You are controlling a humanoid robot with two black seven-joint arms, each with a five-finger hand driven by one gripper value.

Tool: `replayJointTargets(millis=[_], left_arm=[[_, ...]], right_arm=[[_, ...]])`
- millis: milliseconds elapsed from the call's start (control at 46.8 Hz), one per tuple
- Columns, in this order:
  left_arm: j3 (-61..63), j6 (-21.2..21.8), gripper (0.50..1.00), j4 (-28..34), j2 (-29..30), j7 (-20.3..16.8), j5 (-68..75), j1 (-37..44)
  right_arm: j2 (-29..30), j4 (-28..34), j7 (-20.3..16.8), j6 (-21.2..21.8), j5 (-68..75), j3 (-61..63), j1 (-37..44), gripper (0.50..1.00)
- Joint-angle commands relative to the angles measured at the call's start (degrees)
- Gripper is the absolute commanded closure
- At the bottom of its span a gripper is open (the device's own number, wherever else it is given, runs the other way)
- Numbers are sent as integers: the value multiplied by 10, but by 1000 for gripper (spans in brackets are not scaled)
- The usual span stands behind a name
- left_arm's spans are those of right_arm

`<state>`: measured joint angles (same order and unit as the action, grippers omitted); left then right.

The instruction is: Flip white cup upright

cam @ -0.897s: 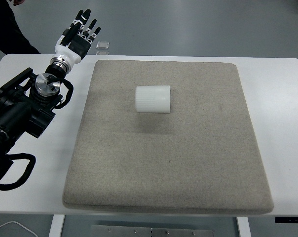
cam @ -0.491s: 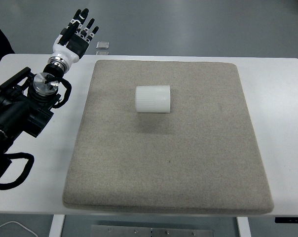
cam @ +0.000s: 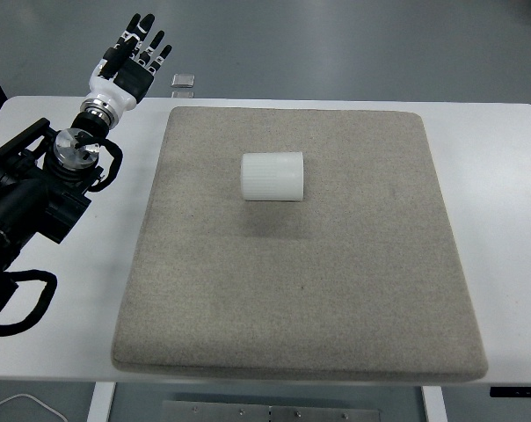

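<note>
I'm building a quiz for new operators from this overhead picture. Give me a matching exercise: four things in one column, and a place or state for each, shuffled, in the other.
Things:
1. white cup
2. left hand
3. grey mat
4. small square object

Places or states:
A. fingers spread, holding nothing, past the table's far left corner
B. lying on its side
C. covers most of the white table
D. beyond the table's far edge, past the mat

Pairs: 1-B, 2-A, 3-C, 4-D
</note>
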<state>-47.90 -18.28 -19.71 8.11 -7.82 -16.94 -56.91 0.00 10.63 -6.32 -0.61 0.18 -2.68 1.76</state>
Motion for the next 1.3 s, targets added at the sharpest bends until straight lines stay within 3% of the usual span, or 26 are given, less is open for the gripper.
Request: replayJointTargets(millis=[0,171,320,619,854,983,1175,1282], left_arm=[[24,-1,508,-1,1,0,5,-7],[88,-1,508,-10,0,-1,39,-19],[118,-1,508,-51,7,-24,174,-18],[126,0,508,-182,57,-9,428,-37],[206,1,508,-246,69,32,581,-66],[224,-2,508,-281,87,73,654,-81],[234,-30,508,-386,130,142,740,-81],[236,-38,508,-407,132,175,770,-82]], right_arm=[[0,0,0,0,0,0,0,570],[0,0,0,0,0,0,0,570],[0,0,0,0,0,0,0,570],[0,0,0,0,0,0,0,570],[0,0,0,0,0,0,0,570],[0,0,0,0,0,0,0,570],[0,0,0,0,0,0,0,570],[0,0,0,0,0,0,0,570]])
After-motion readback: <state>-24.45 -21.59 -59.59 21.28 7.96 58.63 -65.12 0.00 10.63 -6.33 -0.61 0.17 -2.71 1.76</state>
